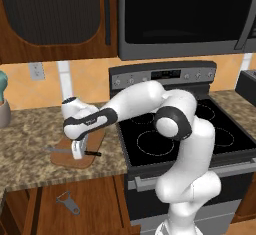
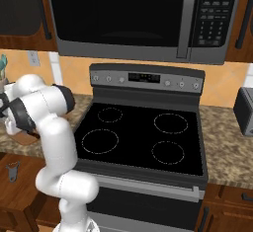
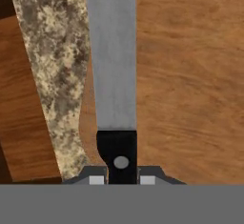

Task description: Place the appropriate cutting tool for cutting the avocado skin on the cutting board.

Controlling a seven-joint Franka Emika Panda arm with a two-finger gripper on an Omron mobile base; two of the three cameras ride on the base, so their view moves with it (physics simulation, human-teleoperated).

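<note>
knife (image 3: 116,75) in tool (image 3: 122,180), cutting board (image 3: 190,75) beneath

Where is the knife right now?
In the left base view the knife lies across the cutting board on the counter left of the stove, under the claw; the hand view shows its black handle between the fingertips.
</note>
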